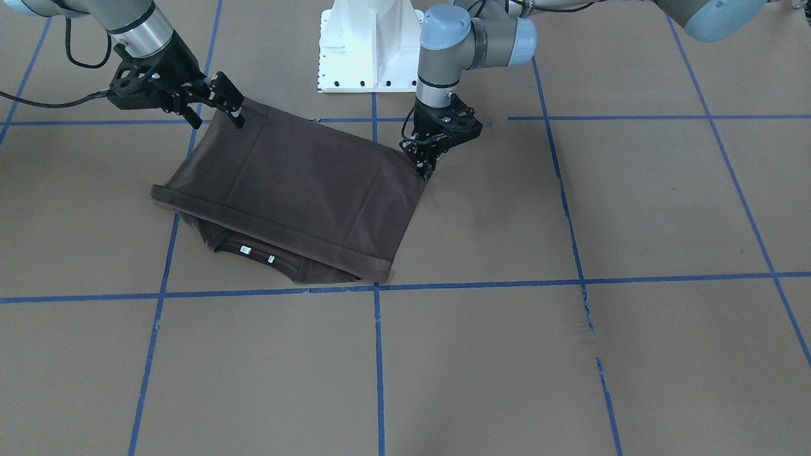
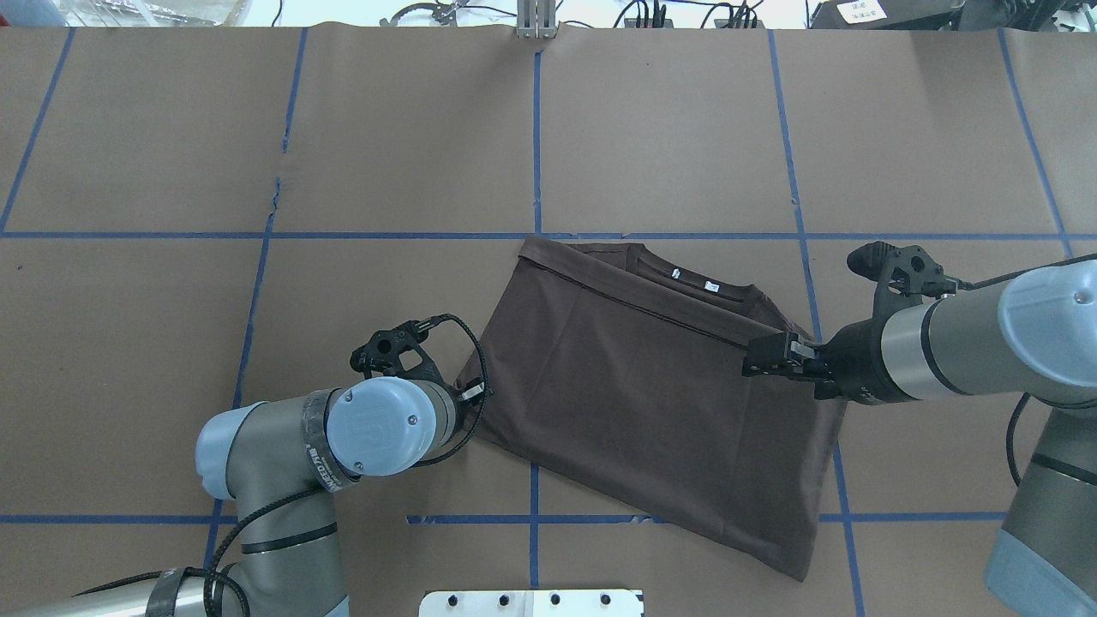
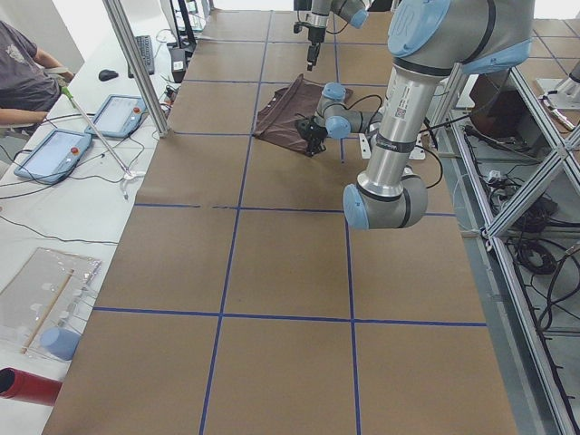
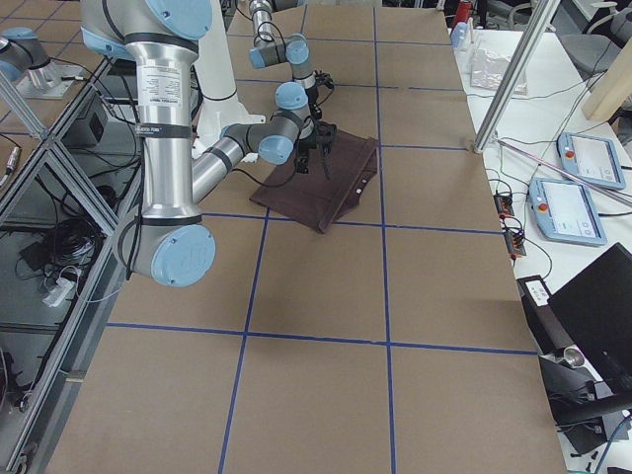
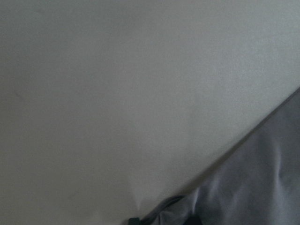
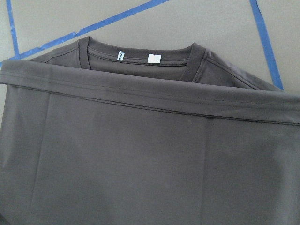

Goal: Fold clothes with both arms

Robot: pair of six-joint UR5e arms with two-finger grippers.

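Note:
The dark brown-grey T-shirt (image 1: 298, 190) lies folded on the brown paper, its hem laid over toward the collar (image 2: 694, 287), where two white tags show. The right wrist view shows it from above (image 6: 140, 159). My left gripper (image 1: 426, 171) is down at the shirt's near corner and is still closing on the fabric; it also shows in the overhead view (image 2: 473, 396). The left wrist view shows only table and a fabric edge (image 5: 262, 178). My right gripper (image 1: 214, 119) hovers open over the shirt's other near side, empty (image 2: 754, 360).
The white pedestal base (image 1: 370, 44) stands just behind the shirt. Blue tape lines cross the paper-covered table (image 1: 570, 354), which has a small tear (image 1: 589, 320). Tablets (image 3: 54, 149) and a seated person (image 3: 23, 63) are beside the table's far side.

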